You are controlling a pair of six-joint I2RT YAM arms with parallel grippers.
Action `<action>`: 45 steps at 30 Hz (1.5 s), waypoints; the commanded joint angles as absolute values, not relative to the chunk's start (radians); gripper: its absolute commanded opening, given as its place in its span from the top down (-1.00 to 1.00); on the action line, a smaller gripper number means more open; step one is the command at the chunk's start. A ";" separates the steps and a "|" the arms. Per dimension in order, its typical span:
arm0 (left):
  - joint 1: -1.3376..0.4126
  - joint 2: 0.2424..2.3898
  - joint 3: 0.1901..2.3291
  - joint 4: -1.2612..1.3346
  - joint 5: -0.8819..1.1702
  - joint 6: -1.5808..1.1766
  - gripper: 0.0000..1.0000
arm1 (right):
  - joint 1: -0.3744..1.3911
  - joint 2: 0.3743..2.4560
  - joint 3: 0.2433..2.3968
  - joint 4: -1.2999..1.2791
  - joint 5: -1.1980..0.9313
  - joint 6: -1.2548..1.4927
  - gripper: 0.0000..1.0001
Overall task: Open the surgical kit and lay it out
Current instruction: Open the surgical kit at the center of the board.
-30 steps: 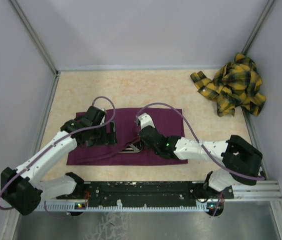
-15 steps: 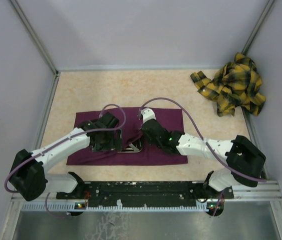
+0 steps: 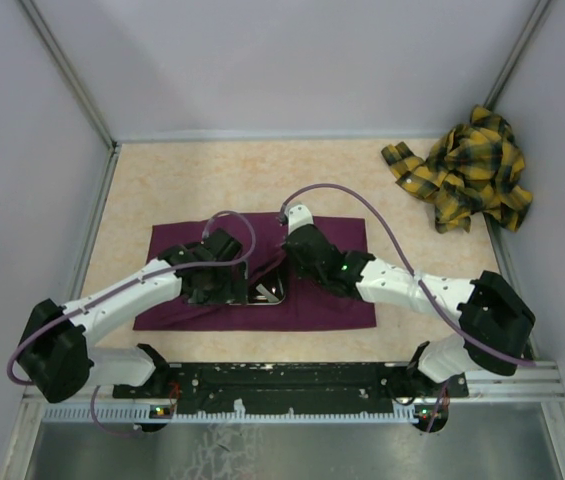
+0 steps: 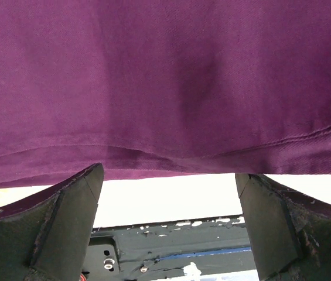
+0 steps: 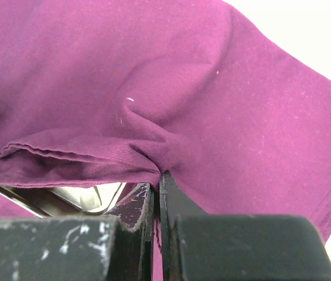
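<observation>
Purple cloth wrap [image 3: 322, 315] lies flat on the table [image 3: 262, 180], in the 6 o'clock half of the top view. My right gripper [image 5: 156, 178] has its jaws pressed together on a raised fold of this wrap. In the right wrist view the pinched ridge sits at my fingertips, and the cloth spreads from there toward 12 o'clock. My left gripper [image 4: 168, 174] has its jaws apart. In the left wrist view the hem of the wrap runs across the gap from 9 o'clock to 3 o'clock, just beyond the fingertips. I cannot tell whether either left finger touches that hem.

The steel tray [image 3: 268, 294] sits near the middle of the wrap, between my two grippers. Only part of it shows; cloth and my left gripper cover the rest. The right wrist view shows only a shiny strip of it under the lifted fold, at 8 to 9 o'clock from my fingertips. What the tray holds cannot be made out.

In the top view, both sets of fingertips are hidden beneath my wrist housings. A crumpled yellow plaid cloth [image 3: 467, 170] lies at 2 o'clock, well apart from the wrap.
</observation>
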State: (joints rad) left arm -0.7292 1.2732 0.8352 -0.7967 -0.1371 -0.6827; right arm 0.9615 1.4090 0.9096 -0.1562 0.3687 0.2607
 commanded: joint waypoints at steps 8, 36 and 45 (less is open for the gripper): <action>-0.736 1.358 0.873 -0.794 -0.304 -0.727 -0.99 | 0.943 1.362 0.982 -0.153 0.366 0.237 1.00; -0.592 1.424 1.035 -0.702 -0.342 -0.639 0.83 | 0.912 1.378 1.114 -0.245 0.399 0.206 1.00; -0.471 1.497 1.233 -0.703 -0.342 -0.551 1.00 | 0.848 1.454 1.298 -0.323 0.469 0.134 1.00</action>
